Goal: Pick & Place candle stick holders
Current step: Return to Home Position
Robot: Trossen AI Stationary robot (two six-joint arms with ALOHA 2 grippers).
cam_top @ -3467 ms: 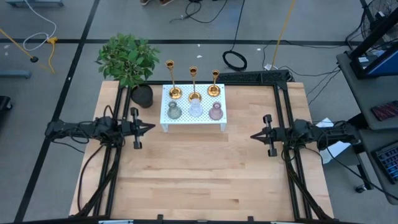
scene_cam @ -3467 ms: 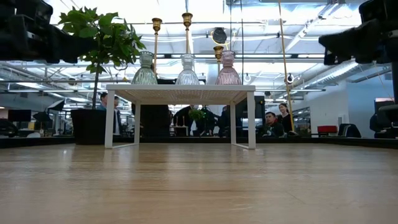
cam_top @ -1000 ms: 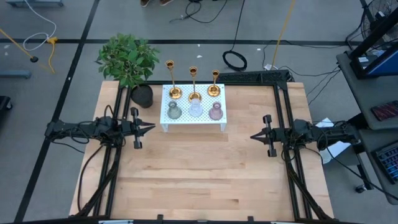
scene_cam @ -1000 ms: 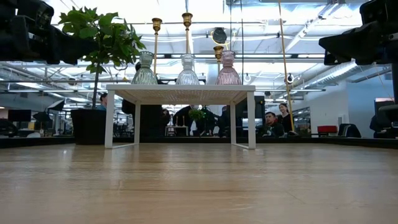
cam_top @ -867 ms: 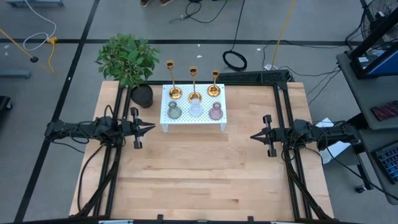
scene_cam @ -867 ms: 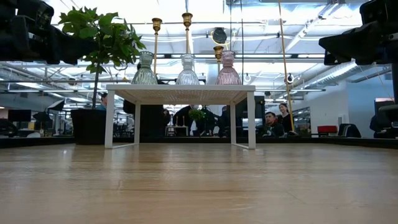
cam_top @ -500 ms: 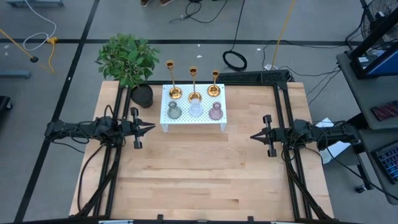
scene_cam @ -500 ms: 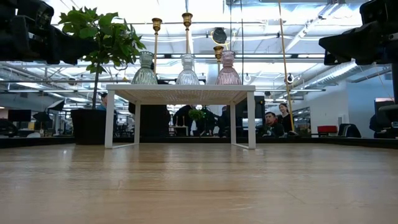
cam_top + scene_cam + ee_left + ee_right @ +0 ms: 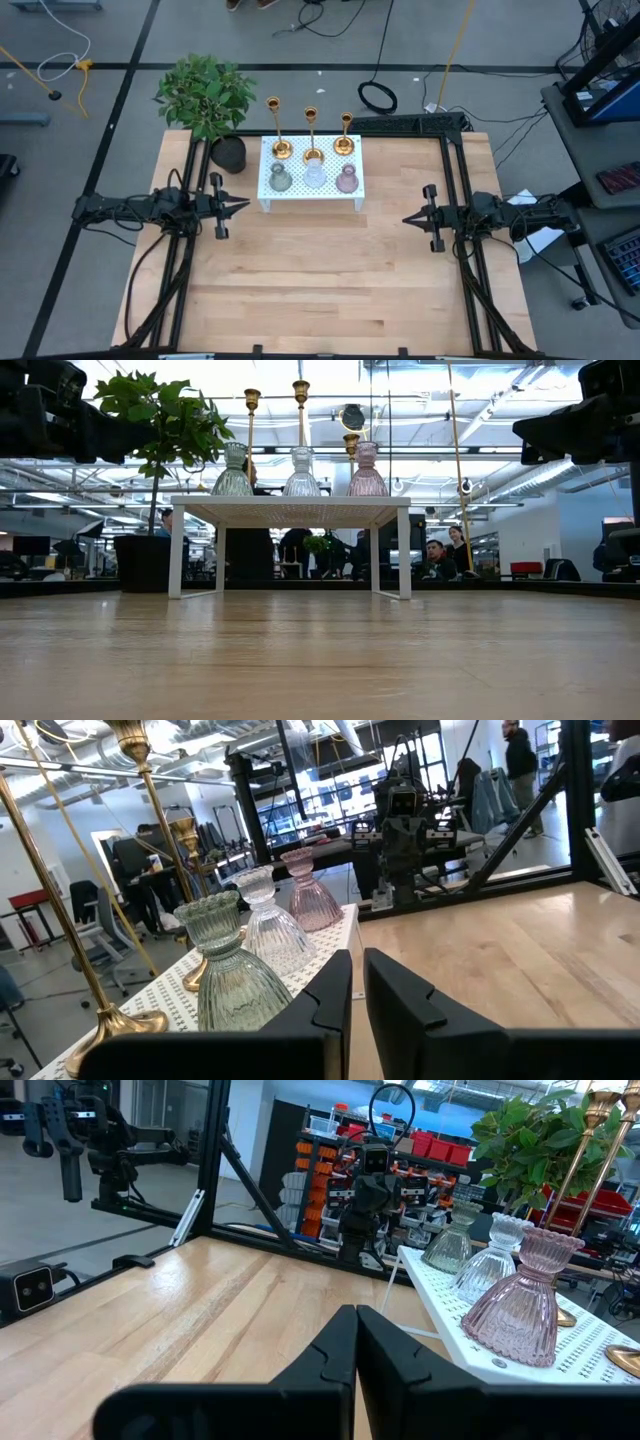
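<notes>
Occlusion first: the low view cuts both arms off at the top corners, so only dark blocks show and the jaws are just dark shapes. It also hides the gold bases and lower stems behind the glass row. Of the gold candlestick on the right-arm side, it shows only the cup, beside the pink holder. The left wrist view crops the gold stems at the frame edge, and the right wrist view crops the gold bases. From above, the dark plant pot is partly under its own leaves. People beyond the bench in the low view are small but visible.

All six holders stand on the small white perforated shelf, at the far edge of the light wooden bench, just beside the pot.
- **Far row:** gold candlestick on the left-arm side, middle gold candlestick, then the right-arm-side one.
- **Near row:** squat olive-green ribbed glass holder, clear ribbed glass holder, pink ribbed glass holder.
- **Orientation:** all upright, long axes vertical, cups up. Both rows run along the shelf's long side, none touching.

The left arm and right arm are held well above the bench at opposite sides, pointing inward, well apart from the shelf. Left jaws are together with only a thin slit between them and hold nothing. Right jaws are together and hold nothing.
</notes>
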